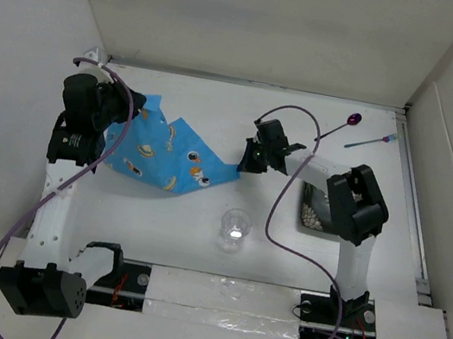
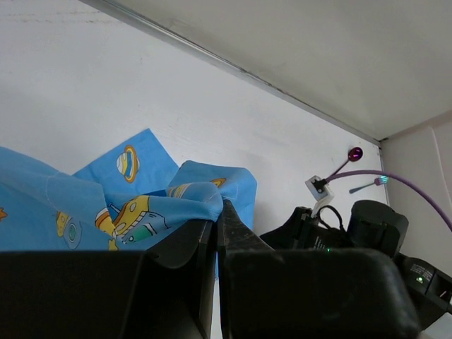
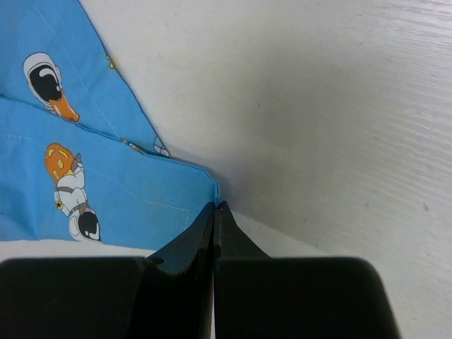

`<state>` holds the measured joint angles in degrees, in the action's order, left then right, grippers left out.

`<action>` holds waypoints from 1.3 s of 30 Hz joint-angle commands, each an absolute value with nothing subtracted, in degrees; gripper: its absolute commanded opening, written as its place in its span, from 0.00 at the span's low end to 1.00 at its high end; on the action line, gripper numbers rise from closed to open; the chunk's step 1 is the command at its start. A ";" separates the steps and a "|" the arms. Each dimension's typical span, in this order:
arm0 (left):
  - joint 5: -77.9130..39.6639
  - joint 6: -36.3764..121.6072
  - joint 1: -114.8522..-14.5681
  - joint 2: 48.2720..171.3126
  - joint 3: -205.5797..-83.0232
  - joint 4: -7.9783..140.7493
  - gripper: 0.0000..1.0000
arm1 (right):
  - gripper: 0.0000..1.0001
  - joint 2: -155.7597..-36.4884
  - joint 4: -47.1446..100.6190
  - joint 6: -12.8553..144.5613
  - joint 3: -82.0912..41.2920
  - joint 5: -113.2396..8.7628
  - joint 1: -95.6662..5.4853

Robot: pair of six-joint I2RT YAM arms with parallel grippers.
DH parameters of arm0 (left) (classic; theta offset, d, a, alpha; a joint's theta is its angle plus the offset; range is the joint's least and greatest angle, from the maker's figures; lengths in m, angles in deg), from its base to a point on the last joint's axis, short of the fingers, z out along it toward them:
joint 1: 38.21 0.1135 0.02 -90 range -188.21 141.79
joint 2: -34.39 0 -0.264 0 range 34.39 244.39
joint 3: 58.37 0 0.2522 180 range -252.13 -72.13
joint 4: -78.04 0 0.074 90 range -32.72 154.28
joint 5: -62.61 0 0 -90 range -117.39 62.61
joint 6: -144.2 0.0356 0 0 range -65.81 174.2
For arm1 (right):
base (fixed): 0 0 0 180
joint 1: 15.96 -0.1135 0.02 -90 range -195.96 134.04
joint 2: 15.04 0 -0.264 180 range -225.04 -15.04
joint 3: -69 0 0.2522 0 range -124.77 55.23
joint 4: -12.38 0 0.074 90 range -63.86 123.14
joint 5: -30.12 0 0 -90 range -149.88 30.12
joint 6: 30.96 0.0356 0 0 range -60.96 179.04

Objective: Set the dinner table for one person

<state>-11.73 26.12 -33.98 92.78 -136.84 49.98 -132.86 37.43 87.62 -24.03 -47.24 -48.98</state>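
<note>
The dinner table spreads white beneath the crumpled blue space-print cloth. The left gripper is clamped on a bunched fold at the cloth's left end. The right gripper has its jaws together at the very tip of the cloth's right corner; whether it really bites the fabric I cannot tell. With so thin a hold, the corner may slip out when the arms pull apart. The clear cup, near the cloth's front edge, could be tipped.
</note>
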 commanded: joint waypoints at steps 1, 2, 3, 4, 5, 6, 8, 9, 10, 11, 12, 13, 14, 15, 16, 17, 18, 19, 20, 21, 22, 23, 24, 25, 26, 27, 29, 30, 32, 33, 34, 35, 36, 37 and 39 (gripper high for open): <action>-9.28 24.67 -33.99 93.62 -136.73 55.31 0.00 | 0.00 -124.05 33.96 88.66 -23.52 -50.73 -48.83; -8.24 23.62 -33.99 94.15 -137.25 56.10 0.00 | 0.00 -119.59 34.23 88.40 -23.60 -51.43 -48.31; -7.62 22.65 -33.99 95.11 -138.74 57.94 0.00 | 0.00 -117.11 34.49 88.13 -23.86 -52.57 -48.31; -6.91 20.73 -33.99 97.03 -140.06 58.74 0.00 | 0.00 -114.47 35.80 87.70 -25.00 -54.85 -48.31; -5.60 19.75 -33.99 98.18 -141.38 59.61 0.00 | 0.00 -111.84 36.33 86.65 -25.79 -56.00 -48.31; -4.89 18.44 -33.99 99.33 -144.52 61.62 0.00 | 0.00 -106.68 36.77 86.38 -26.58 -57.40 -48.31; -3.49 14.83 -33.99 101.88 -147.62 63.83 0.00 | 0.00 -101.90 39.84 84.36 -29.83 -61.27 -47.70; -3.22 13.69 -33.99 102.58 -151.02 66.45 0.00 | 0.00 -97.79 40.72 83.92 -30.89 -62.76 -47.69; -3.13 12.72 -33.99 103.11 -152.71 67.26 0.00 | 0.00 -95.92 42.73 83.56 -31.94 -64.78 -47.08; -3.13 10.80 -33.99 103.81 -155.86 68.23 0.00 | 0.00 -93.99 43.71 82.95 -33.78 -65.67 -47.08; -3.56 10.17 -33.99 103.82 -157.20 68.41 0.00 | 0.00 -92.23 44.42 82.86 -34.76 -66.12 -46.21; -4.26 9.47 -33.99 103.65 -158.34 68.59 0.00 | 0.00 -89.25 45.82 82.51 -35.64 -66.82 -45.68; -5.58 8.07 -33.99 103.30 -159.05 69.02 0.00 | 0.00 -87.92 46.79 81.81 -36.60 -67.17 -44.89; -6.11 7.44 -33.99 102.25 -159.93 69.55 0.00 | 0.00 -86.77 47.58 81.45 -38.70 -67.70 -44.88; -6.64 6.83 -33.99 101.63 -160.02 69.82 0.00 | 0.00 -84.93 49.33 80.93 -39.85 -68.57 -44.36; -7.34 6.13 -33.99 101.19 -160.02 69.91 0.00 | 0.00 -84.22 50.21 80.84 -40.91 -68.58 -43.48; -7.69 4.64 -33.99 99.88 -159.15 70.17 0.00 | 0.00 -83.52 50.92 80.84 -42.57 -68.58 -42.95; -8.05 3.67 -33.99 99.34 -158.19 70.61 0.00 | 0.00 -82.73 51.88 80.66 -43.11 -68.84 -42.95; -8.48 2.61 -33.99 98.64 -156.96 72.00 0.00 | 0.00 -81.68 52.24 80.66 -43.72 -68.76 -41.38; -8.66 0.69 -33.99 97.16 -153.73 72.71 0.00 | 0.00 -81.32 52.42 80.75 -43.99 -68.58 -40.67; -8.84 -0.20 -33.99 96.53 -151.87 73.33 0.00 | 0.00 -81.14 53.03 80.66 -44.52 -67.80 -39.88; -9.10 -1.08 -33.99 96.09 -150.02 74.55 0.00 | 0.00 -81.57 53.21 80.75 -44.52 -67.44 -38.30; -9.10 -1.96 -33.99 95.82 -146.44 75.09 0.00 | 0.00 -81.84 53.13 80.92 -44.43 -66.92 -37.50; -8.84 -3.88 -33.99 95.65 -144.49 76.05 0.00 | 0.00 -82.45 52.78 81.36 -43.91 -65.43 -36.63; -8.41 -4.34 -33.99 95.82 -142.99 78.15 0.00 | 0.00 -84.11 52.51 81.71 -43.65 -64.72 -35.75; -8.58 -4.86 -33.99 96.60 -139.67 80.17 0.00 | 0.00 -85.95 49.55 82.50 -42.42 -63.06 -33.13; -8.14 -5.13 -33.99 98.36 -139.11 82.71 0.00 | 0.00 -87.10 48.39 83.12 -41.45 -61.20 -32.32; -7.79 -4.52 -33.99 99.41 -139.71 83.43 0.00 | 0.00 -89.72 47.94 83.56 -41.79 -60.33 -30.92; -5.86 -3.90 -33.99 103.01 -142.17 83.36 0.00 | 0.00 -91.85 46.63 84.26 -43.98 -57.42 -30.38; -5.07 -3.64 -33.99 103.55 -144.70 83.35 0.00 | 0.00 -92.73 46.27 84.35 -44.78 -57.42 -30.38; -4.97 -2.94 -33.99 103.73 -145.86 83.01 0.00 | 0.00 -92.83 47.05 84.26 -45.57 -56.90 -30.38; -5.23 -0.93 -33.99 102.86 -146.66 80.91 0.00 | 0.00 -92.65 47.41 83.91 -46.27 -56.54 -30.38; -5.50 -0.04 -33.99 101.90 -147.27 79.85 0.00 | 0.00 -92.04 48.02 83.65 -46.11 -56.45 -30.38; -7.15 1.27 -33.99 100.76 -147.28 78.45 0.00 | 0.00 -90.21 49.94 82.95 -45.67 -56.10 -30.90; -11.62 7.13 -33.99 95.77 -146.58 67.69 0.00 | 0.00 -83.30 52.06 82.94 -39.48 -54.97 -32.04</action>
<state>-7.29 -0.61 -34.00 105.28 -142.00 72.49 -95.29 53.32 83.44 -42.43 -57.88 -30.75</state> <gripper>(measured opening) 0.003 0.010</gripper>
